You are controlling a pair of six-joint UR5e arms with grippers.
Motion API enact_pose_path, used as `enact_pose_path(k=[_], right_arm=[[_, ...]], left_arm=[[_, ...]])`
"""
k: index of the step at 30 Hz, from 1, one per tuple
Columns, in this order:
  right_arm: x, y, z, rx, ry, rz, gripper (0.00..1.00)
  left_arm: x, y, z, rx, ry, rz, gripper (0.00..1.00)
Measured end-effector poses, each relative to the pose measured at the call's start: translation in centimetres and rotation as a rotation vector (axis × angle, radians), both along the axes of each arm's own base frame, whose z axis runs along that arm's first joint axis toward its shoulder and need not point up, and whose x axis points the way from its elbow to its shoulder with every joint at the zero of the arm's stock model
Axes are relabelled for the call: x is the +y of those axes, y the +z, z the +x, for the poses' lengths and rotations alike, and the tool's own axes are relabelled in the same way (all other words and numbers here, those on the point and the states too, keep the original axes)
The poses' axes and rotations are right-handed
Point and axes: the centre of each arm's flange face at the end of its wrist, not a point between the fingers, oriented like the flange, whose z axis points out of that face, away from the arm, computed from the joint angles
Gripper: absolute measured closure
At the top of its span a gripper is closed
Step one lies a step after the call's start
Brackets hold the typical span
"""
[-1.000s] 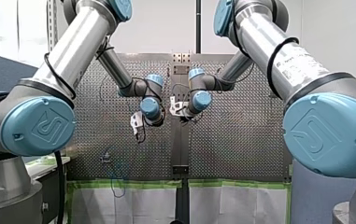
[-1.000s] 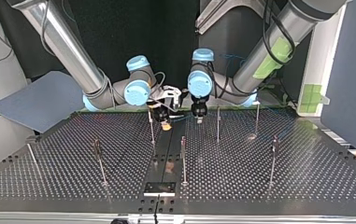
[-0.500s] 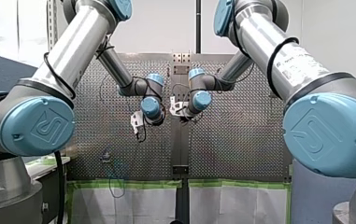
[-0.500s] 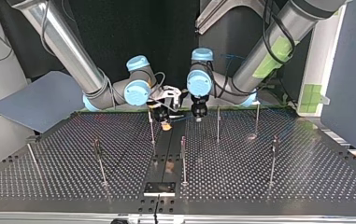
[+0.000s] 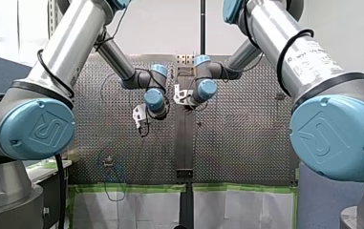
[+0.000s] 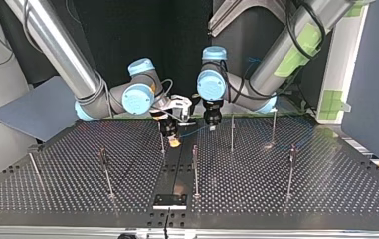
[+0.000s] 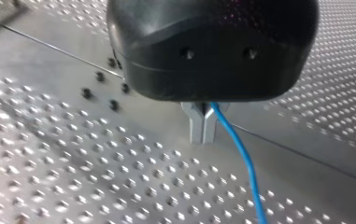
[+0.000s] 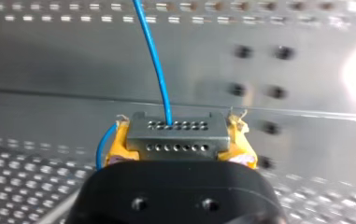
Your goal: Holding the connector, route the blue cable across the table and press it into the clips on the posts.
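The right tool (image 8: 179, 140) clamps the grey connector (image 8: 175, 134) between its yellow pads (image 8: 118, 143) — the blue cable (image 8: 153, 56) leaves its face and runs ahead over the perforated tabletop (image 8: 49, 70).

Thin posts (image 6: 195, 172) stand scattered; open table (image 6: 326, 199) between.

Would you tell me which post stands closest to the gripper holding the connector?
The thin post right beside my right gripper, which grips the connector; in the top view every other post stands clearly farther from it.
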Motion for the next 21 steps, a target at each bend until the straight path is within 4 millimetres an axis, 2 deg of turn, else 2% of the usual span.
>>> enact_pose_path(k=[7, 21], right_arm=[[1.2, 4.8, -1.1, -0.022, -0.005, -0.003, 1.0], [4.1, 12.2, -3.3, -0.038, -0.004, -0.012, 1.0]], left_arm=[[0.4, 4.0, -0.7, -0.054, 0.016, -0.019, 1.0], [1.7, 11.9, -2.9, -0.155, 0.045, -0.043, 1.0]])
